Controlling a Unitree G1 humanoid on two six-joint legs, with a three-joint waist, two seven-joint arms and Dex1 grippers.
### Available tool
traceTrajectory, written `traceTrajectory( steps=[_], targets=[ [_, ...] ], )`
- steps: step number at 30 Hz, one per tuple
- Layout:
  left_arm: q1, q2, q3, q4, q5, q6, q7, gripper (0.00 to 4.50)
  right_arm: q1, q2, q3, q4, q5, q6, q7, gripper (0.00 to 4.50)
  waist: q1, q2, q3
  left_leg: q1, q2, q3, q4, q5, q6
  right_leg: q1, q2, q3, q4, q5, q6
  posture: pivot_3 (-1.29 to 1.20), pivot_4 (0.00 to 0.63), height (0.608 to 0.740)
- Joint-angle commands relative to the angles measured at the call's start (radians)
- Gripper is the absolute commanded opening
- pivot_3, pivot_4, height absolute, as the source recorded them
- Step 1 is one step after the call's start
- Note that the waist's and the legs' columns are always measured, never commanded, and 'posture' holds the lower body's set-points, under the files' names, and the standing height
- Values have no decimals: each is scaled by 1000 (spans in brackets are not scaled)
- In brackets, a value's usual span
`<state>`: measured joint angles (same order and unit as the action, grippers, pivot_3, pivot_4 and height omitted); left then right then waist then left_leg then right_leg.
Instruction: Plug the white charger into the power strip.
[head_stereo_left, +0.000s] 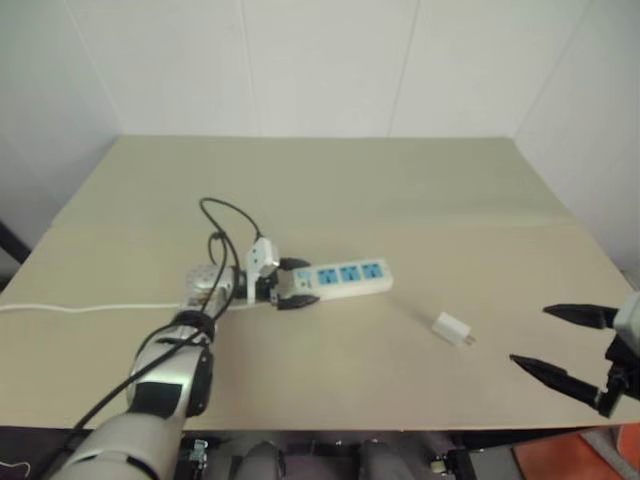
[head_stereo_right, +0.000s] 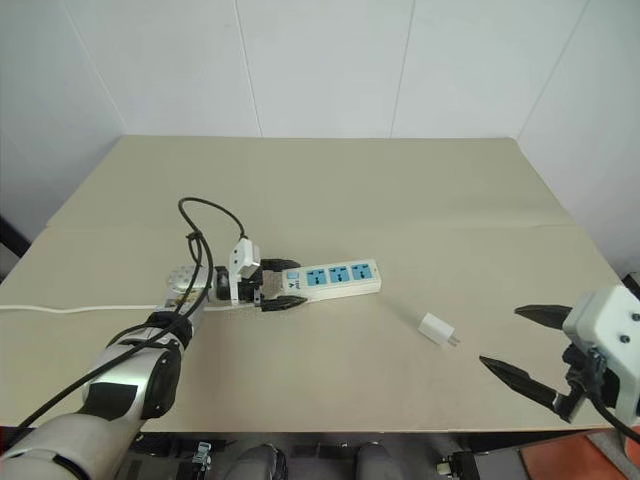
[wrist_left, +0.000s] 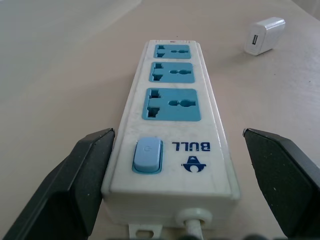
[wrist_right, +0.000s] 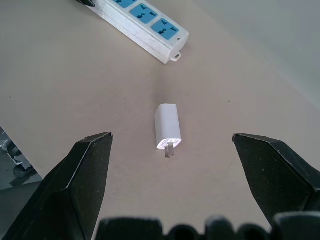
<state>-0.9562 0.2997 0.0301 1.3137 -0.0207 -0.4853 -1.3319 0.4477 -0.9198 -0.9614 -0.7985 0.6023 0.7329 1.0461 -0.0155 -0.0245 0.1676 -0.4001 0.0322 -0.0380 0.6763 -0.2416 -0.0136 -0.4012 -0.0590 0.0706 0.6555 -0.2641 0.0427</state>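
The left gripper (head_stereo_left: 298, 285) straddles, fingers spread, the switch end of the power strip (head_stereo_left: 345, 278) marked "BULL", its cord cut off at the table's (head_stereo_left: 400, 190) left edge, while the wide-open right gripper (head_stereo_left: 560, 345) hovers near the white charger (head_stereo_left: 452, 328) lying on bare tabletop.
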Motion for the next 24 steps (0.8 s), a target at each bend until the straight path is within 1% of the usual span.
traceTrajectory(
  steps=[1, 5, 10, 14, 19, 24],
  targets=[
    [-30, -3, 3, 11, 23, 11, 48, 4468, 4, -14, -47, -16, 5, 11, -6, 4500, 2, 0, 0, 0, 0, 0, 0, 0, 0, 0, 0, 0, 0, 0, 0, 0, 150, 740],
    [-24, 1, 4, 15, 39, 21, 45, 4468, 20, -6, -47, -31, 3, 10, -15, 4500, 2, 0, 0, 0, 0, 0, 0, 0, 0, 0, 0, 0, 0, 0, 0, 0, 150, 740],
    [-7, -11, 66, -2, -35, 70, -88, 4468, 45, 21, -41, -57, -8, 1, -44, 4500, 2, 0, 0, 0, 0, 0, 0, 0, 0, 0, 0, 0, 0, 0, 0, 0, 150, 740],
    [23, -21, 66, -16, -40, 70, -147, 4468, 44, 30, -30, -49, -23, -7, -68, 4500, 1, 0, 0, 0, 0, 0, 0, 0, 0, 0, 0, 0, 0, 0, 0, 0, 150, 740],
    [38, -25, 65, -25, -30, 54, -146, 4468, 38, 29, -12, -48, -26, -13, -79, 4500, 2, 0, 0, 1, 0, 0, 0, 0, 0, 1, 0, 0, 0, 0, 0, 0, 150, 740],
    [45, -21, 52, -22, -1, -16, -81, 4468, 32, 27, 0, -39, -32, -19, -82, 4500, 2, 0, 0, 2, 0, 0, 0, 0, 0, 3, 0, 0, 0, 0, 0, 0, 150, 740]
  ],
)
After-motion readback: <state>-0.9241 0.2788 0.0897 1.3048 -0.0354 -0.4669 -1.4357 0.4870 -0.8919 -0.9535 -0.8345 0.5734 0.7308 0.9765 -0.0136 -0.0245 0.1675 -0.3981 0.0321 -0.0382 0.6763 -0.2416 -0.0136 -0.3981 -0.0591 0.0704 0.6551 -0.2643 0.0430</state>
